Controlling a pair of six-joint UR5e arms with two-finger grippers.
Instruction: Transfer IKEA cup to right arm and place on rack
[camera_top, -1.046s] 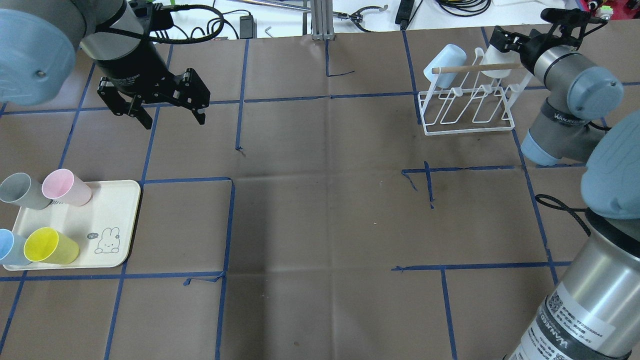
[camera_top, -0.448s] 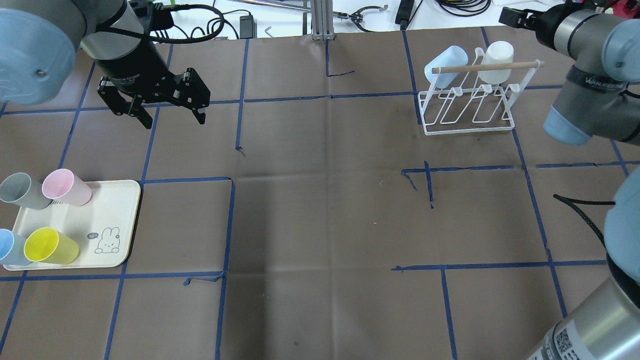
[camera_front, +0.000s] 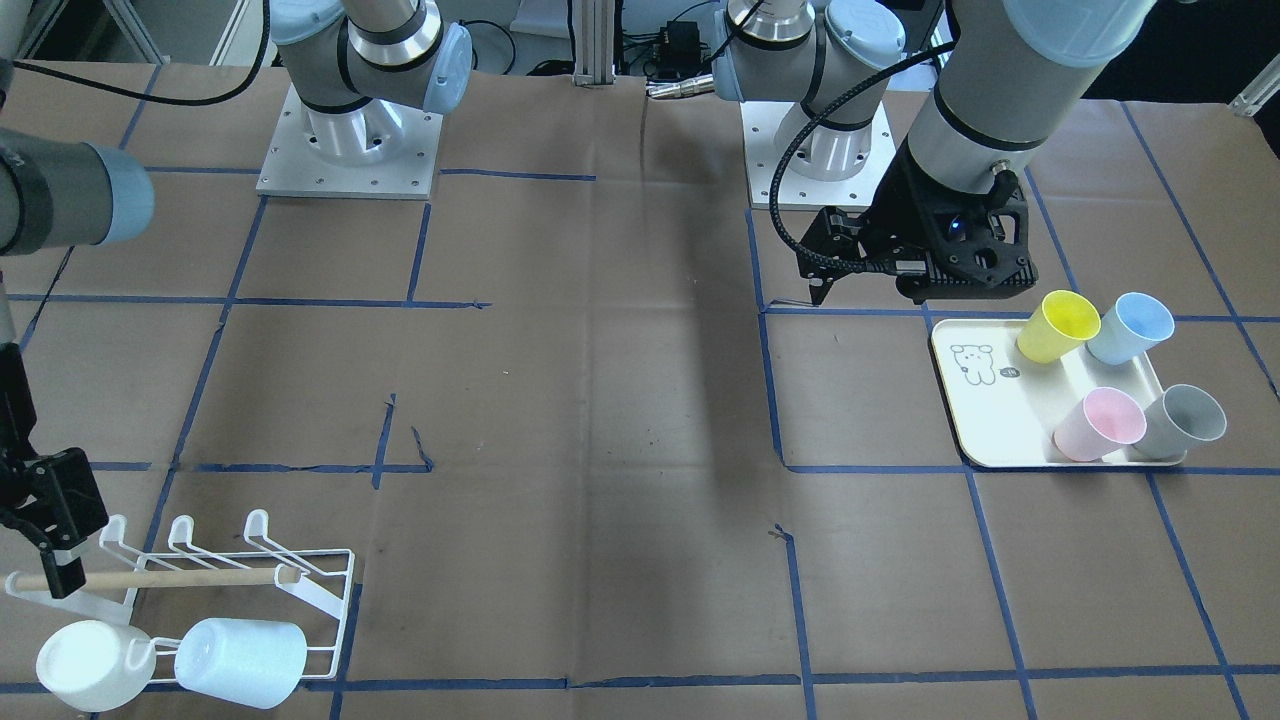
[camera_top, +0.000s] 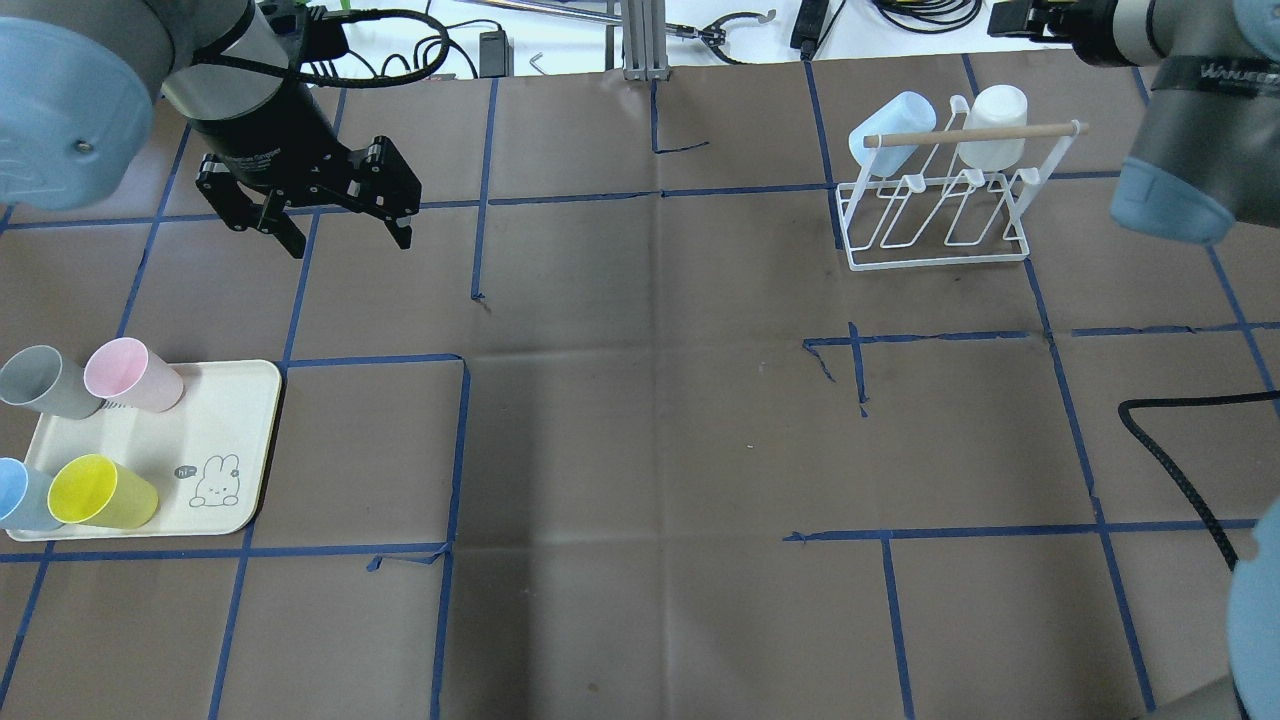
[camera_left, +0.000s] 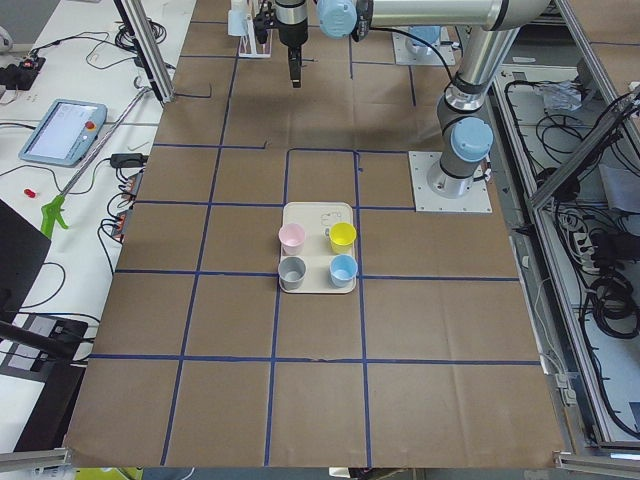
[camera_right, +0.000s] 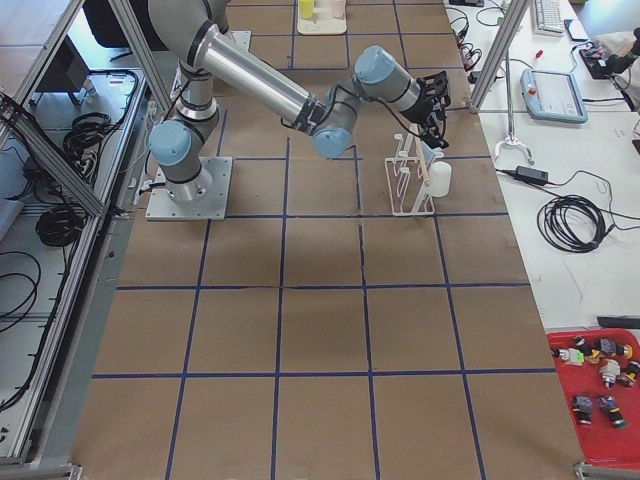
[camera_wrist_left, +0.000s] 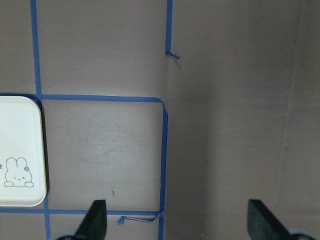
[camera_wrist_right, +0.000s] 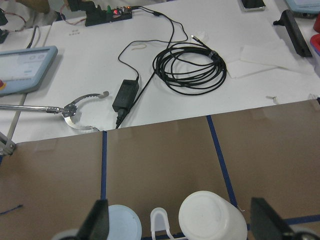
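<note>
The white wire rack (camera_top: 938, 262) stands at the far right with a pale blue cup (camera_top: 893, 128) and a white cup (camera_top: 992, 122) hung on it. My right gripper (camera_wrist_right: 181, 222) is open and empty, raised just beyond the rack, above the white cup (camera_wrist_right: 212, 217) and the blue cup (camera_wrist_right: 120, 223). It also shows in the front view (camera_front: 45, 520). My left gripper (camera_top: 348, 242) is open and empty, hovering at the far left, behind the cream tray (camera_top: 225, 420). The tray holds a grey cup (camera_top: 40, 382), a pink cup (camera_top: 130, 375), a yellow cup (camera_top: 100, 492) and a blue cup (camera_top: 15, 495).
Brown paper with blue tape lines covers the table (camera_top: 650, 420). A white bench with cables (camera_wrist_right: 190, 65) and tools lies past the far edge. A black cable (camera_top: 1170, 460) hangs at the right.
My right gripper has let go of the white cup on the rack and drawn back and up toward the far edge. The left arm has not moved.
</note>
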